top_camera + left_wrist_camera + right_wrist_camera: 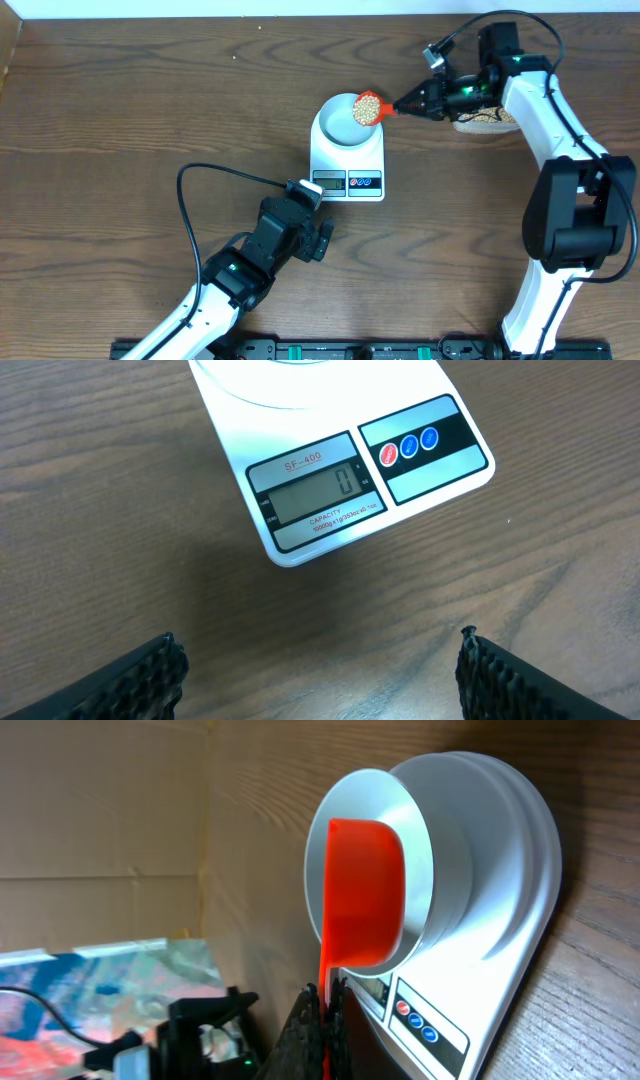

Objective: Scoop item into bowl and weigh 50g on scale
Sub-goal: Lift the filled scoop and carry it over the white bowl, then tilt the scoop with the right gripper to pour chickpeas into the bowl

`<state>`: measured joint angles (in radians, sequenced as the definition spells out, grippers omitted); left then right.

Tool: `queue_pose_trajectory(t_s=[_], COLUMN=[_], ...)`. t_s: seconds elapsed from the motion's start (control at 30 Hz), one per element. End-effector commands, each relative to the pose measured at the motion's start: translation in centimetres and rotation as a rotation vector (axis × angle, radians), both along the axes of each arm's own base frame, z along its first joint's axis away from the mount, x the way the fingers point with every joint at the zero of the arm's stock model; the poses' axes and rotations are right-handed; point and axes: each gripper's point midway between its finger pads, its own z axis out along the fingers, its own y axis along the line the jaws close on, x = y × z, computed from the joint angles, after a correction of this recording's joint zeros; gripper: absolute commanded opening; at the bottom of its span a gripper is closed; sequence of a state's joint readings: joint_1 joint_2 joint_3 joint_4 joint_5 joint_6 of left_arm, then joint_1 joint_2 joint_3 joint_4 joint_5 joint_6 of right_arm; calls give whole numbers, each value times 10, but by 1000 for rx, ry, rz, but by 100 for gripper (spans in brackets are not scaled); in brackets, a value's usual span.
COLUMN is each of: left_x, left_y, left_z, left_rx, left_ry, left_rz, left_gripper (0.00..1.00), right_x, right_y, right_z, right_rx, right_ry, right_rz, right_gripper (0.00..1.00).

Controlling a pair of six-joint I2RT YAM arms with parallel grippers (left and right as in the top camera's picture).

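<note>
The white scale [348, 162] sits mid-table with the white bowl [343, 120] on its platform. My right gripper [402, 104] is shut on the handle of a red scoop [369, 107]. The scoop is heaped with tan beans [368, 103] and hangs over the bowl's right rim. In the right wrist view, the right gripper [327, 995] pinches the scoop [365, 890] in front of the bowl [425, 830]; only the scoop's underside shows. My left gripper [305, 215] stands open just in front of the scale [340, 470], whose display reads 0. Its fingers [150, 680] hold nothing.
A clear tub of beans [487, 122] lies under the right arm at the far right. A black cable [220, 172] loops over the table left of the scale. A cardboard wall [100, 800] stands along the table's edge.
</note>
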<state>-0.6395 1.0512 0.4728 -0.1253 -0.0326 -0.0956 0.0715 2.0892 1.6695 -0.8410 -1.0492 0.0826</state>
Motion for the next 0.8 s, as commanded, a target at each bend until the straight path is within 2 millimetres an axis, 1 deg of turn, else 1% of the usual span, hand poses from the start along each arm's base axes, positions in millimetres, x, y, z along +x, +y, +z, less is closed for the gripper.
queue_pose_trajectory(t_s=[0.0, 0.13, 0.27, 0.53, 0.63, 0.77], left_x=[6, 6, 6, 6, 6, 6], left_y=[0, 0, 0, 0, 0, 0], left_z=[11, 11, 11, 11, 11, 11], left_rx=[6, 6, 6, 6, 5, 6], left_ry=[-36, -36, -36, -36, -36, -36], left_rz=[2, 2, 2, 2, 2, 2], left_gripper=[88, 88, 88, 88, 88, 88], right_x=[-2, -4, -4, -4, -4, -6], right_y=[14, 26, 34, 35, 36, 42], right_z=[26, 23, 25, 29, 26, 22], right_rx=[-53, -116, -169, -341, -414, -468], right_ry=[-120, -153, -198, -279, -303, -325], right_rz=[38, 55, 61, 32, 23, 32], right_gripper=[1, 1, 1, 1, 1, 1])
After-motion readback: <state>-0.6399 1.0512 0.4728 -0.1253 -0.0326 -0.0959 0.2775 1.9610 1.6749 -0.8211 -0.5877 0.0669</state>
